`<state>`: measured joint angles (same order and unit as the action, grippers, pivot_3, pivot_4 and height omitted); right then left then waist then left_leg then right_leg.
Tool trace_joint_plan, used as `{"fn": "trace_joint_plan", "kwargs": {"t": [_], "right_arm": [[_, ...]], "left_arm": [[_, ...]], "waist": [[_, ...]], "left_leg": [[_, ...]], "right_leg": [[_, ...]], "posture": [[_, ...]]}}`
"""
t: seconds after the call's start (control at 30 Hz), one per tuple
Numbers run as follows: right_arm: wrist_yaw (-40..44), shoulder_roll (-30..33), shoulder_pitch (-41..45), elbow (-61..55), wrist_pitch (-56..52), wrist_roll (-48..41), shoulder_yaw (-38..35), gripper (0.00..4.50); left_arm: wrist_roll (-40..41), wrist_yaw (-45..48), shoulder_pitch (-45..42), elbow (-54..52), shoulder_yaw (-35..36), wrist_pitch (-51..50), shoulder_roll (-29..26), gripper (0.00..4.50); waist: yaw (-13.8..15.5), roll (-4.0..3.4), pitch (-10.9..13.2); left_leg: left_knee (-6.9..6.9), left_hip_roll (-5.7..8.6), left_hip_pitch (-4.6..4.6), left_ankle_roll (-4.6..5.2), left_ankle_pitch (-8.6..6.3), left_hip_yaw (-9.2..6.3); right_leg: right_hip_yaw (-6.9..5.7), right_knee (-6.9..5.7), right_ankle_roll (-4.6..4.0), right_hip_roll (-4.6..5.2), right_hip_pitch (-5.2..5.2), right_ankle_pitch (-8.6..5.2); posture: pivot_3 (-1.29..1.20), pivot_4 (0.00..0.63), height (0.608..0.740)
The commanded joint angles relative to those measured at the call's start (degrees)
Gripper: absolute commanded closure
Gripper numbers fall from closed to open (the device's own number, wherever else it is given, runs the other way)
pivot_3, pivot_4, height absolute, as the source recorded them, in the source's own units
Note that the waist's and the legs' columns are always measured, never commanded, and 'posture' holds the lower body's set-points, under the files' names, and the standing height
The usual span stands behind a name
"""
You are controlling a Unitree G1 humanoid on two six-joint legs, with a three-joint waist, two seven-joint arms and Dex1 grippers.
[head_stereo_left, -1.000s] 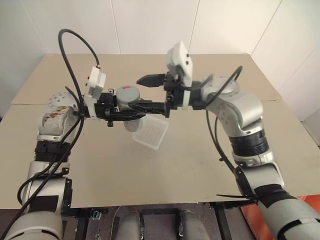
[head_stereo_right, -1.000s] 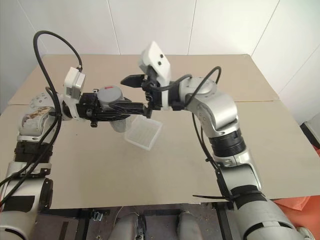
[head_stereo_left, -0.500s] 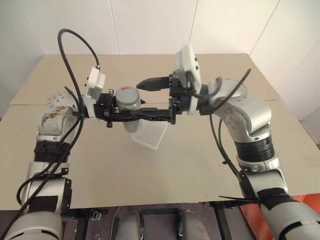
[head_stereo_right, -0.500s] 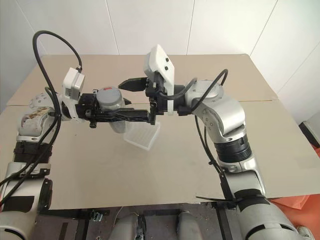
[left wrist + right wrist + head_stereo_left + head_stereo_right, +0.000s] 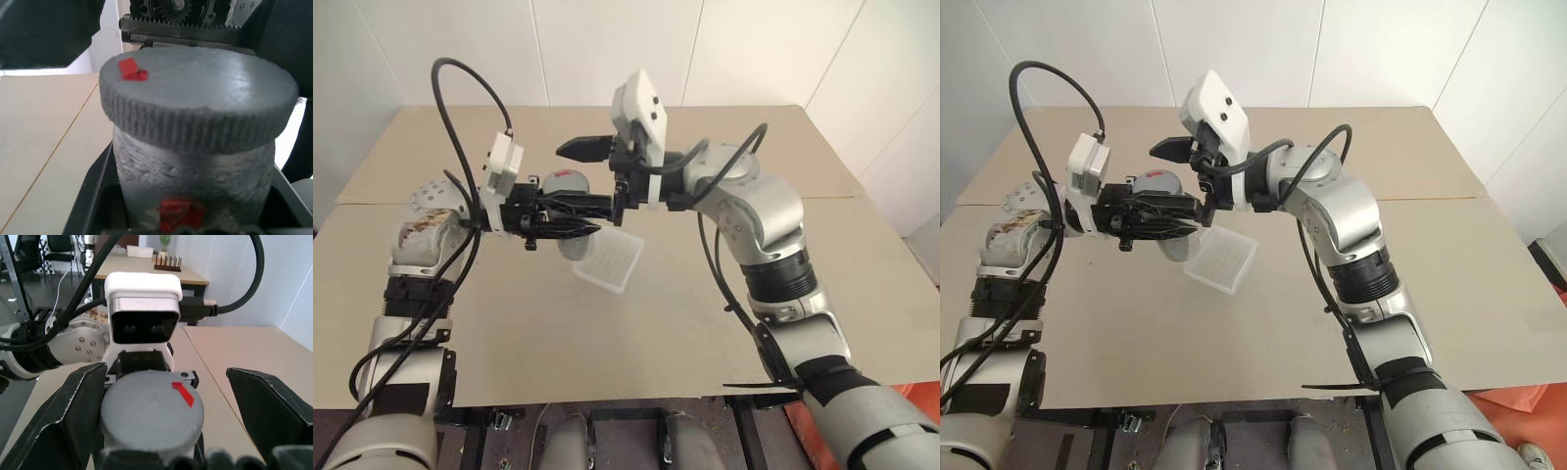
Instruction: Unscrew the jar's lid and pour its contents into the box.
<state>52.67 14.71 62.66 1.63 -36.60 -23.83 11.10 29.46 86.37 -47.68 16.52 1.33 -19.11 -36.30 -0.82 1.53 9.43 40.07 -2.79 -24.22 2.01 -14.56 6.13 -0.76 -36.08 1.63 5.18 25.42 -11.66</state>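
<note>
Left arm: I have it raised over the table (image 5: pixel 724 323), forearm level, pointing across toward my right side; it has not shifted from a second ago.
Left gripper (image 5: pixel 570 213): clamped tight on the jar (image 5: pixel 195 171), held upright above the table.
Lid (image 5: pixel 200 105): screwed on, red mark on top.
Right arm: bent in from the right, gripper level, pointing left at the jar.
Right gripper (image 5: pixel 161 406): fingers wide apart, one either side of the lid, not gripping it.
Box (image 5: pixel 609 259): on the table just below the jar.
Change: my right gripper has slid further left, now straddling the lid.
</note>
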Motion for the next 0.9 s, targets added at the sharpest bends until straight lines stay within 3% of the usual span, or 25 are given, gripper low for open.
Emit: {"fn": "trace_joint_plan", "kwargs": {"t": [0.03,0.43,0.9], "right_arm": [[1.0,2.3,-0.2,-2.8,0.3,-1.0,-2.2,0.03],[4.4,5.4,-2.4,-7.6,-0.4,-5.0,-2.8,0.03],[-0.7,0.2,-0.1,-4.4,-0.2,-1.9,-0.7,0.03]], "left_arm": [[1.5,0.1,-0.2,-2.7,1.8,-0.3,-1.2,2.48],[1.4,0.4,-1.0,-2.1,1.4,-0.3,-1.1,2.48],[1.1,0.5,-1.2,-1.9,1.2,0.0,-0.3,2.48]], "waist": [[0.0,0.0,0.0],[0.0,0.0,0.0],[0.1,0.0,0.0]], "left_leg": [[0.0,0.0,0.0,0.0,0.0,0.0],[-0.01,0.0,0.0,0.01,-0.01,0.0],[0.0,0.0,0.0,0.0,0.0,0.0]], "right_leg": [[0.0,0.0,0.0,0.0,0.0,0.0],[0.0,0.01,0.0,0.0,0.0,0.0],[-0.01,0.0,0.0,0.0,0.0,0.0]], "posture": [[0.0,0.15,0.74],[0.0,0.15,0.74],[0.0,0.15,0.74]]}}
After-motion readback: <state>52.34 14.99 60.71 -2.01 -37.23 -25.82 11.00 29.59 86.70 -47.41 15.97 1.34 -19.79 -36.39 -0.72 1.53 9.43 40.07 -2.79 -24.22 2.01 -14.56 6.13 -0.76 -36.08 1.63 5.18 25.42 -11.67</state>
